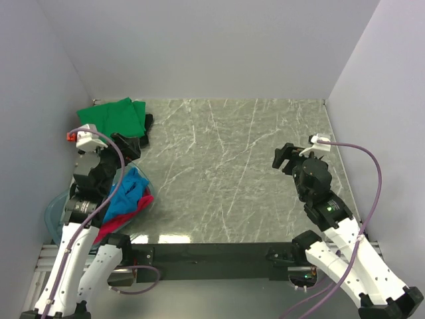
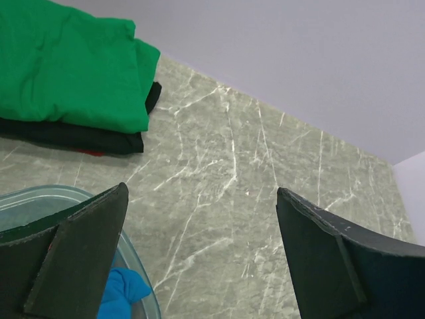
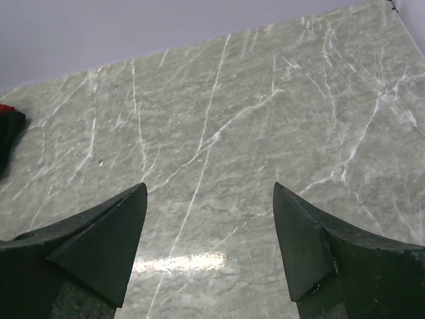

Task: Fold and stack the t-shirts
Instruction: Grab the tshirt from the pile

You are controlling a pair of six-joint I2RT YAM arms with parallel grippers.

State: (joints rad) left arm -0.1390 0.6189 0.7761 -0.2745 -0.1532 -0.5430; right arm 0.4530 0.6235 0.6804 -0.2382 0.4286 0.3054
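A folded green t-shirt point(image 1: 113, 116) lies on a folded black t-shirt point(image 1: 142, 135) at the back left of the table; both show in the left wrist view, green point(image 2: 66, 66) on black point(image 2: 80, 136). A crumpled blue t-shirt point(image 1: 129, 193) lies over a magenta-red one point(image 1: 116, 222) in the clear bin point(image 1: 56, 209); a bit of blue point(image 2: 123, 292) shows by the bin rim point(image 2: 40, 199). My left gripper point(image 1: 126, 151) is open and empty above the bin's far side. My right gripper point(image 1: 284, 158) is open and empty over the bare table point(image 3: 212, 133).
Grey walls close the table on the left, back and right. The marble tabletop point(image 1: 232, 173) stretches between the two arms. A black rail point(image 1: 212, 252) runs along the near edge. A dark cloth edge point(image 3: 6, 136) shows at the far left of the right wrist view.
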